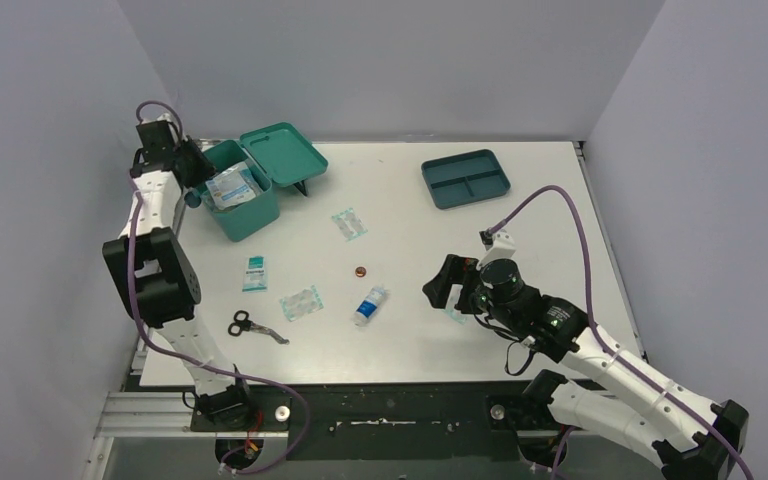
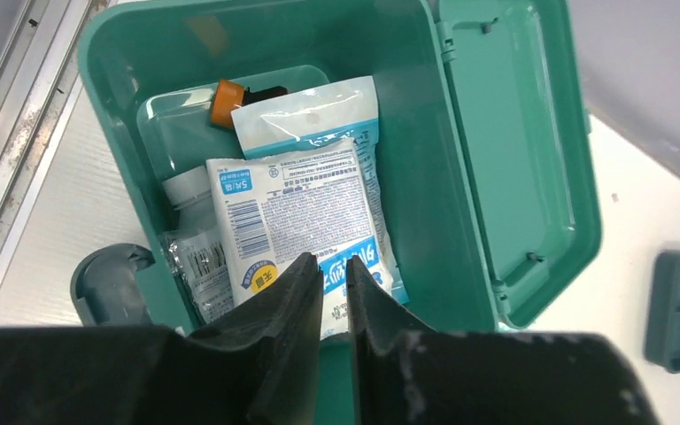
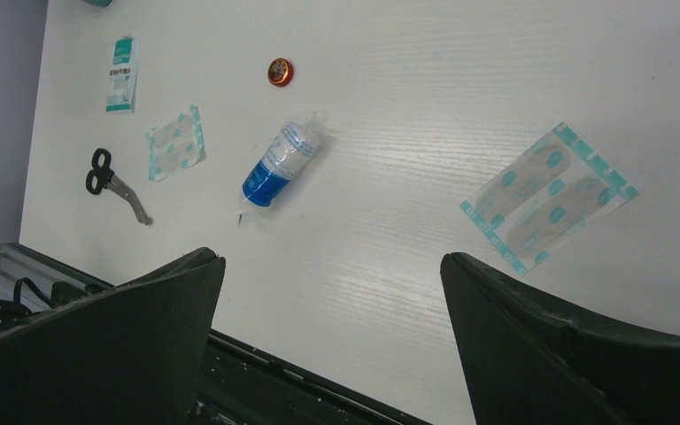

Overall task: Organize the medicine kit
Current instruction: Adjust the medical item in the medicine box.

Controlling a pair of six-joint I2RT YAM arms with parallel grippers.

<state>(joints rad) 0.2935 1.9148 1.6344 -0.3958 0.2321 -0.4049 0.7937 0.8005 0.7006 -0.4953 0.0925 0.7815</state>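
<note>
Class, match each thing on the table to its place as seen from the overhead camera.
Things:
1 medicine kit
2 divided tray
3 scissors
4 blue-and-white tube

Places:
a far side, right
b near edge, left
c far left corner, lid open
d around the centre

Pairs: 1c, 2a, 3b, 4d

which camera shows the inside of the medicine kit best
Left wrist: it looks straight down into the open medicine kit, its white packets and an orange cap clear. Top external shows the kit small. Right wrist shows none of its inside.
</note>
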